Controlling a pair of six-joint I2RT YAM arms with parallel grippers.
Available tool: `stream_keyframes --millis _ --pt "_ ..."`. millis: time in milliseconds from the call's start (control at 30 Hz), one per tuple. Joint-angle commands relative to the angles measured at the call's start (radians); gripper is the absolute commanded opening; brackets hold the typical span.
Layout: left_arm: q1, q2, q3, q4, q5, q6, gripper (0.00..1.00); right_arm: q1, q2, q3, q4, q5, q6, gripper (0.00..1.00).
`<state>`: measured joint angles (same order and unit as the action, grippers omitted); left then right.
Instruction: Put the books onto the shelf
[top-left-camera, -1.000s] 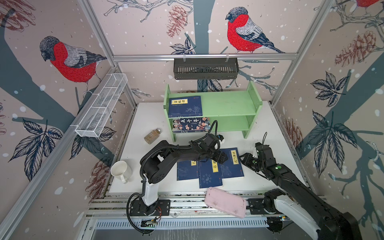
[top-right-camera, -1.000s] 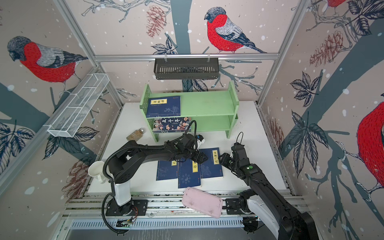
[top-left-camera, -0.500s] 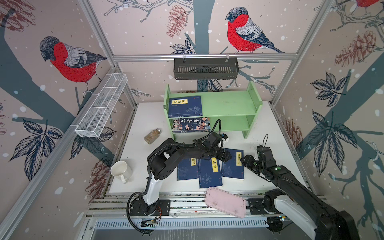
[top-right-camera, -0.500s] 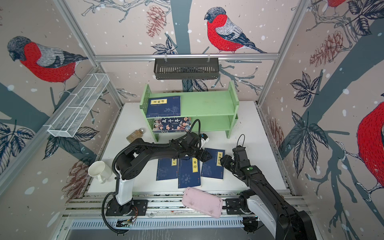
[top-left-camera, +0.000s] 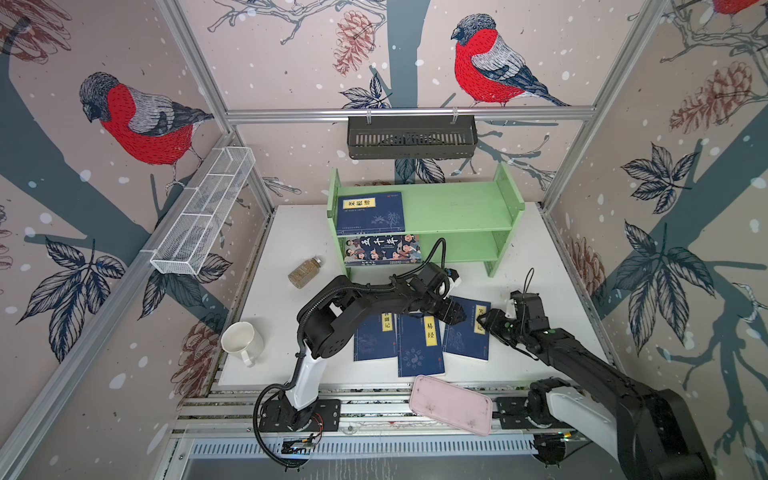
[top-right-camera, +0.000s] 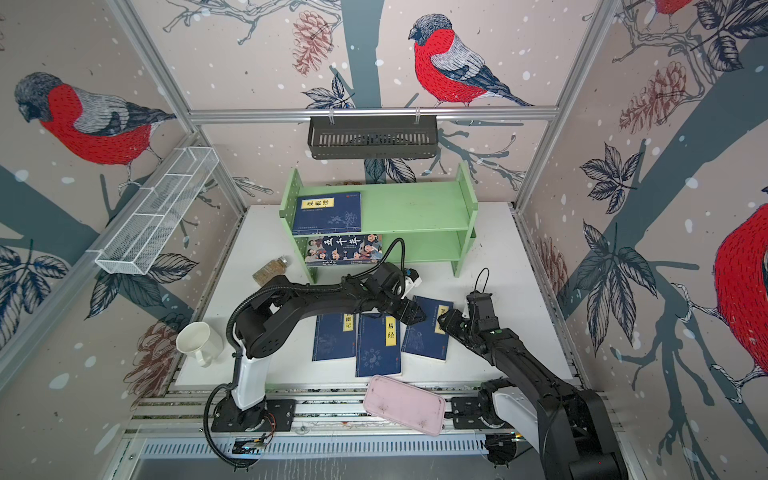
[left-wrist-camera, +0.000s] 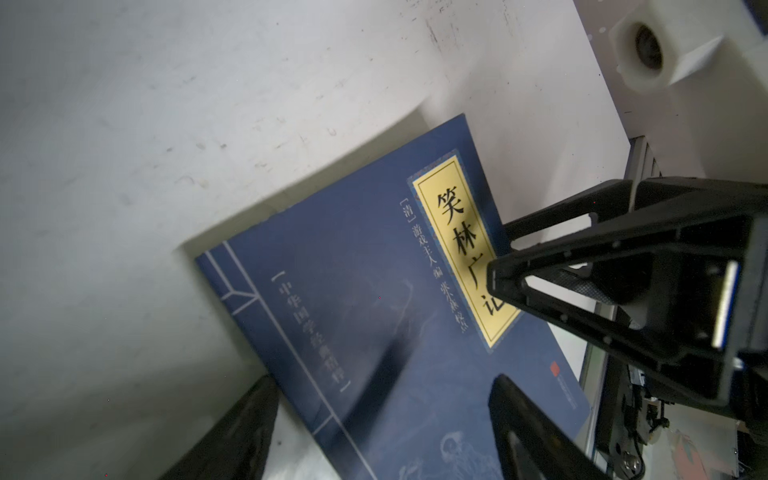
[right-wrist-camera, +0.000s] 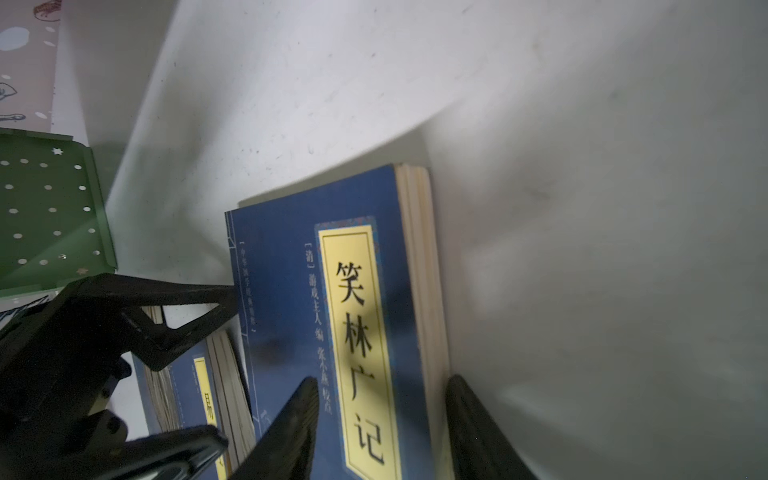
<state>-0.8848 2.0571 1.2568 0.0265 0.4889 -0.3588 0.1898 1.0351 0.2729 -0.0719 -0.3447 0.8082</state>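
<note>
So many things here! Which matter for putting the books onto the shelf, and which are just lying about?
For the job: green shelf; navy book on top tier; cartoon book on lower tier; on the table, left navy book, middle navy book, right navy book.

Lying about: white mug; small jar; pink tray; black wall basket; white wire basket.

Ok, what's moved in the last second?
The left gripper slid right over the right-hand book, closer to the right gripper at that book's outer edge. Both are open; nothing was taken hold of. The right gripper came down; the other books and the shelf look unmoved.
</note>
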Motion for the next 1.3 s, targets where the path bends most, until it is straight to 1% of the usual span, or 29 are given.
stream_keyframes --millis 0,33,100,167,200,333,467,567,667,767,867,933,1033,1133,1267 --pt "-0.008 0.032 0.005 -0.05 0.067 -0.003 0.8 -0.008 0.006 -0.015 -0.019 -0.064 -0.006 0.43" --pt "-0.008 0.037 0.009 -0.041 0.076 0.0 0.79 -0.015 -0.002 -0.015 -0.019 -0.063 -0.007 0.4" --pt "-0.008 0.044 0.012 -0.026 0.088 0.001 0.79 -0.03 -0.021 -0.019 -0.012 -0.071 -0.007 0.38" --pt "-0.008 0.048 0.018 -0.014 0.098 0.004 0.78 -0.046 -0.043 -0.02 -0.011 -0.082 -0.006 0.31" --pt "-0.008 0.05 0.02 -0.014 0.096 0.008 0.78 -0.052 -0.053 -0.018 -0.013 -0.083 -0.003 0.3" --pt "-0.008 0.045 0.026 -0.028 0.082 0.027 0.78 -0.073 -0.102 -0.006 -0.039 -0.082 -0.003 0.17" --pt "-0.008 0.028 0.02 -0.024 0.091 0.039 0.78 -0.088 -0.146 -0.001 -0.03 -0.116 -0.014 0.04" --pt "-0.008 0.012 0.033 -0.043 0.089 0.052 0.79 -0.102 -0.16 0.016 -0.073 -0.11 -0.033 0.02" --pt "-0.002 -0.028 0.058 -0.098 0.086 0.093 0.79 -0.12 -0.181 0.027 -0.108 -0.111 -0.048 0.02" --pt "0.004 -0.092 0.1 -0.196 0.077 0.187 0.8 -0.131 -0.225 0.043 -0.122 -0.137 -0.058 0.01" --pt "0.012 -0.149 0.16 -0.336 0.068 0.314 0.81 -0.131 -0.283 0.074 -0.146 -0.172 -0.065 0.02" --pt "0.026 -0.2 0.176 -0.41 0.066 0.366 0.81 -0.131 -0.32 0.108 -0.186 -0.188 -0.083 0.01" --pt "0.058 -0.293 0.168 -0.44 0.091 0.386 0.81 -0.131 -0.379 0.147 -0.233 -0.218 -0.104 0.01" --pt "0.1 -0.38 0.17 -0.464 0.08 0.383 0.82 -0.131 -0.429 0.173 -0.253 -0.258 -0.115 0.01" --pt "0.151 -0.483 0.127 -0.473 0.087 0.385 0.83 -0.13 -0.44 0.216 -0.275 -0.33 -0.134 0.01"
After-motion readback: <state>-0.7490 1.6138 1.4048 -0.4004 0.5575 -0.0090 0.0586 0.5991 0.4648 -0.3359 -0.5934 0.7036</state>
